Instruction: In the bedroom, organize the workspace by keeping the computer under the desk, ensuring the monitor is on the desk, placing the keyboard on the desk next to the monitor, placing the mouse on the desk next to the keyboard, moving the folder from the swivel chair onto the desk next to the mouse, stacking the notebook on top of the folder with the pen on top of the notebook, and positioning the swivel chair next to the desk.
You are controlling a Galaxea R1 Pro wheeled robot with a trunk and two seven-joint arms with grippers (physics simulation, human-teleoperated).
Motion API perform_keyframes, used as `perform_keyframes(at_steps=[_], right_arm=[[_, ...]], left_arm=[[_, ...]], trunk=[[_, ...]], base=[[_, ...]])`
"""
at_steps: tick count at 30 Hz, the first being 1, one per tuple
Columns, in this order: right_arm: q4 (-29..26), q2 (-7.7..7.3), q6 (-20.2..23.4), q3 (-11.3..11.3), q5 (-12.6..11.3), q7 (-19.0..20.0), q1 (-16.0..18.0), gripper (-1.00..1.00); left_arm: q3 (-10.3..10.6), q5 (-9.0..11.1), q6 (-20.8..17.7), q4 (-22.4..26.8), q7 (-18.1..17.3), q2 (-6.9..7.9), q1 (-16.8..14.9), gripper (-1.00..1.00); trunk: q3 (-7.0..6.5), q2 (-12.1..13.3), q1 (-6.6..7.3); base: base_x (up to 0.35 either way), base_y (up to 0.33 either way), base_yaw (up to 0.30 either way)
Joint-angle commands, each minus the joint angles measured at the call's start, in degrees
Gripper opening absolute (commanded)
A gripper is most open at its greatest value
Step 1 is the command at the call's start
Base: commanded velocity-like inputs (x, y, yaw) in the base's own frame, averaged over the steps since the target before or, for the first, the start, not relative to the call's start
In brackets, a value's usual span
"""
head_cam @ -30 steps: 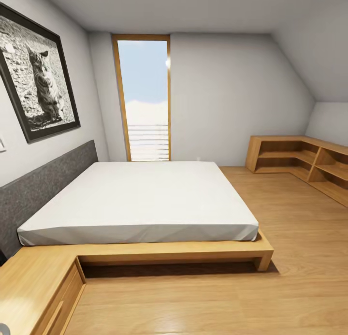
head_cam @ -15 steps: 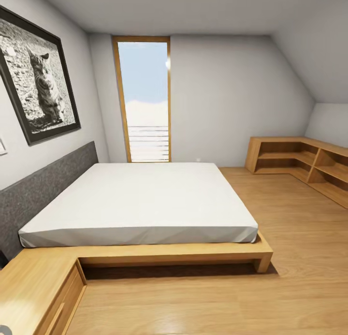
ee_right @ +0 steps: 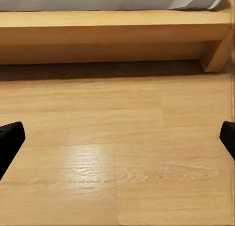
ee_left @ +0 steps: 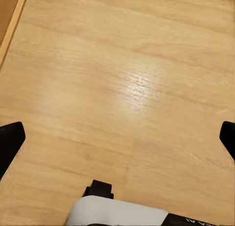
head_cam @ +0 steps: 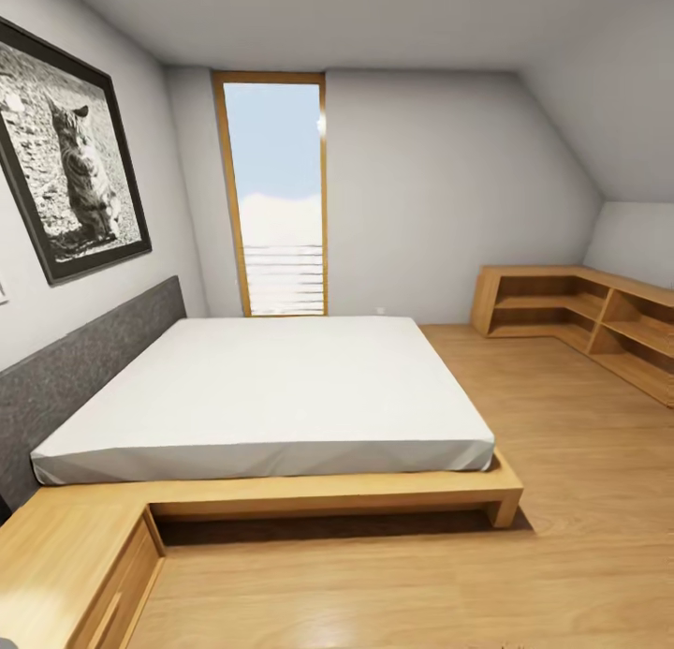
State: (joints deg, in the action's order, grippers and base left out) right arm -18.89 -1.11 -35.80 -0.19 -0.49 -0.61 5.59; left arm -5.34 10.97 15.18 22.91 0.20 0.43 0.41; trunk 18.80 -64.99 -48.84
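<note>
You get an evenly bright room, with daylight entering through the tall window (head_cam: pixel 277 195), whose pane is blown out to white low down. A dark shadow sits beneath the bed frame (head_cam: pixel 328 496). Your wrist views each catch a soft white glare patch on the wooden floor (ee_left: pixel 138 86), its grain faintly blurred. Straight lines bow slightly toward the head view's edges, as with the framed picture (head_cam: pixel 70 157).

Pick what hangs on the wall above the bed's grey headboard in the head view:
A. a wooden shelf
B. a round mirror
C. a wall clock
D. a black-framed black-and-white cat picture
D: a black-framed black-and-white cat picture hangs on the wall above the grey headboard, beside the bed.
</note>
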Motion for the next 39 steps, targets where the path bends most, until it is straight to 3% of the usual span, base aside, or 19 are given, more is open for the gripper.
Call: perform_keyframes(at_steps=[1,13,26,39], right_arm=[[0.5,-0.17,-0.5,0.0,0.0,-0.1,0.3,1.00],[1.6,-0.34,-0.8,0.1,0.2,0.0,0.7,1.00],[1.6,-0.11,-0.6,0.2,-0.2,-0.1,0.7,1.00],[1.7,-0.03,-0.6,0.2,-0.1,-0.1,0.7,1.00]], left_arm=[[0.1,0.4,0.6,0.0,0.0,0.04,0.0,1.00],[0.5,0.3,2.4,-3.4,-0.4,1.30,0.0,1.00],[0.5,0.3,2.5,-3.9,-0.5,1.84,0.0,1.00],[2.5,0.3,2.7,-3.9,-0.5,1.88,0.0,1.00]], trunk=[[0.05,0.0,0.00],[0.05,0.0,0.00],[0.05,0.0,0.00],[0.05,0.0,0.00]], base=[[0.000,0.000,-0.226],[0.000,0.000,-0.259],[0.000,0.000,-0.270],[0.000,0.000,-0.265]])
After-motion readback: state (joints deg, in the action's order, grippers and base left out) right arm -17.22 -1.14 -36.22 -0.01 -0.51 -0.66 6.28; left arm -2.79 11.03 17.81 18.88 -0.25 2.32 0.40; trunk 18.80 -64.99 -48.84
